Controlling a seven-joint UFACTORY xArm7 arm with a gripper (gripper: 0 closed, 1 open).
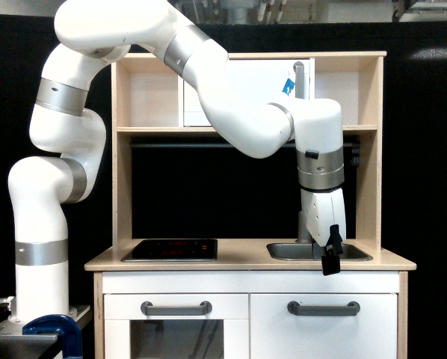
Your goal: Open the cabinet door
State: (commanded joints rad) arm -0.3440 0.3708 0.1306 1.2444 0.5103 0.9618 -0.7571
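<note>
Pincer (330,262) hangs pointing down at the bench (246,260) front edge, by the sink (291,251) — fingers apart or together, can't tell. Cabinet door (324,329) sits closed directly below, its grey handle (324,307) just under the pincer — no contact.

gripper (330,259) above cabinet door (324,326), apart | door shut | bar handle (324,307) untouched

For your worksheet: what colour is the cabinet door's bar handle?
Grey, on the white cabinet door; handle shows best in the exterior view.
</note>
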